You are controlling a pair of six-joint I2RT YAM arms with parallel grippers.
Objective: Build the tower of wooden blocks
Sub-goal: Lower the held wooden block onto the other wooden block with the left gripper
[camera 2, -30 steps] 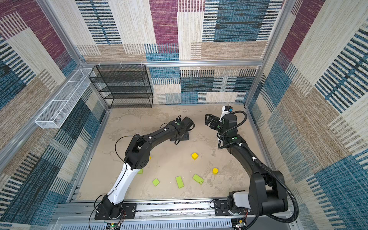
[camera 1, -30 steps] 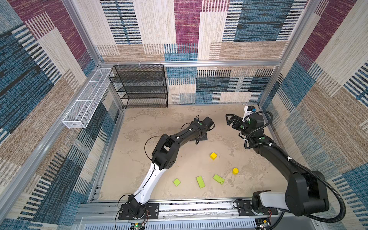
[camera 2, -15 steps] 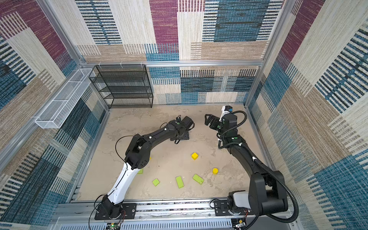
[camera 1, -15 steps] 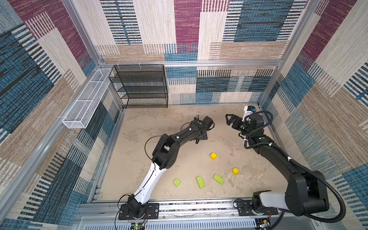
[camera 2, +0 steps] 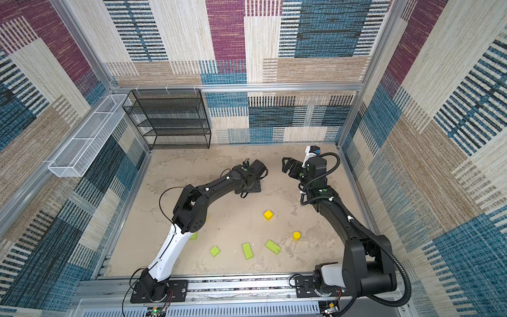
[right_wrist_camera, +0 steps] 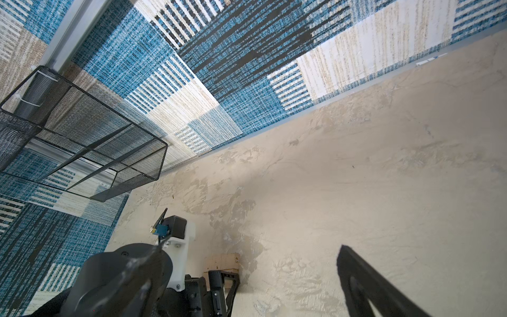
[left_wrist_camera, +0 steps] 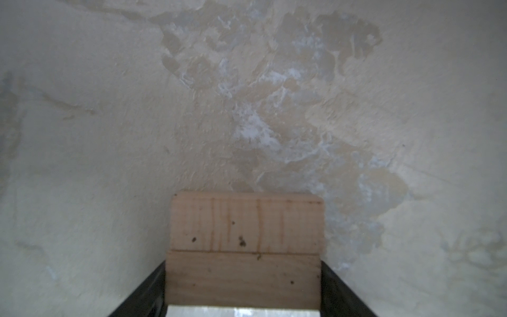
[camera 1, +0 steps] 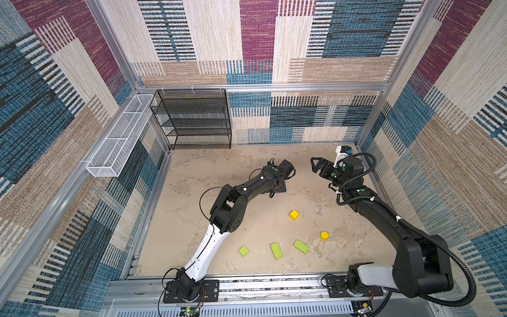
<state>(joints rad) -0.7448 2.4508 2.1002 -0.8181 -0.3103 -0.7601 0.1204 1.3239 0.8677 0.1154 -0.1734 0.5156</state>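
- Tan wood in the left claw (left_wrist_camera: 243, 267): clamped wide on the tan bars (left_wrist_camera: 244, 227), with a black finger (left_wrist_camera: 145, 296) pressed flush against each side.
- Two bars as a pair, face to face, a thin seam between them; jutting past the fingertips over the bare table (left_wrist_camera: 109, 137).
- In the right wrist view, seen as a tan end low by the table just ahead of the left claw; cannot tell whether it touches the surface.
- Right claw (camera 1: 315, 165) spread to its widest, grasping nothing and touching nothing; raised near the back right corner, apart from the bars, opening turned toward the left claw.
- Other tower pieces loose on the table toward the front: yellow cube (camera 1: 294, 215) alone mid-table, yellow cylinder (camera 1: 324, 235) upright, near it toward the front right.
- Near the front edge, in a row and apart from one another: small square green piece (camera 1: 243, 250), long green piece (camera 1: 276, 250), tilted green piece (camera 1: 301, 246).
- Fourth green piece (camera 2: 193, 236) half hidden beside the white link (camera 2: 170, 247) of the left arm, in a top view.
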